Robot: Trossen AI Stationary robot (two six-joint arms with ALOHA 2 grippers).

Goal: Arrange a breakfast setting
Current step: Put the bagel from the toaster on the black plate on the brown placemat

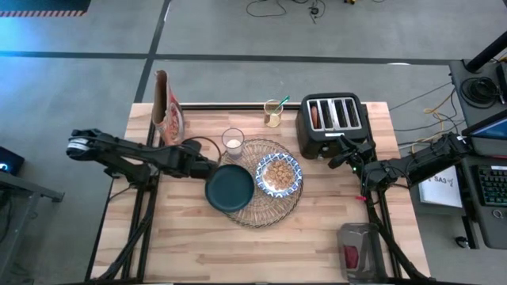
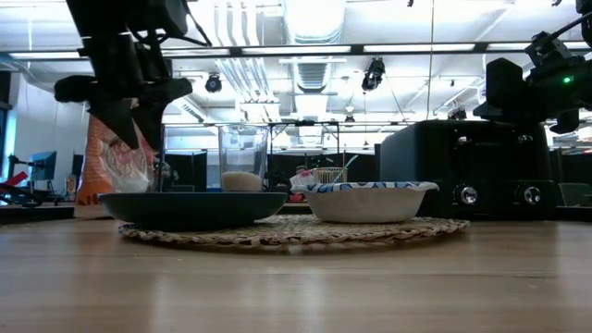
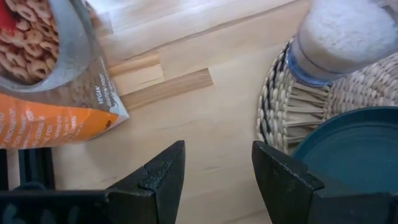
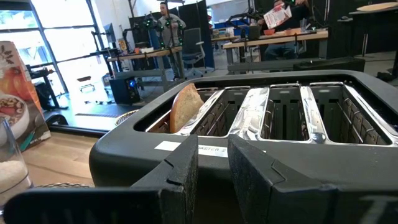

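Plate (image 1: 230, 188) lay on the placemat's (image 1: 265, 214) left edge, overhanging the surface (image 1: 238, 253); the left tool (image 1: 207, 167) hovered partly open and empty just beside its rim. Dropping carelessly, a finger could tip the plate or nudge the nearby glass (image 1: 233, 141).

The right tool (image 1: 354, 158), narrowly parted and empty, waited by the toaster (image 1: 333, 123).

Tan woven placemat (image 1: 261, 214), dark teal plate (image 1: 230, 188), blue-&-white patterned bowl (image 1: 279, 176) w/ tan cereal. Black toaster (image 1: 331, 125) far right. Orange cereal bag (image 1: 168, 111) far left by my arm.
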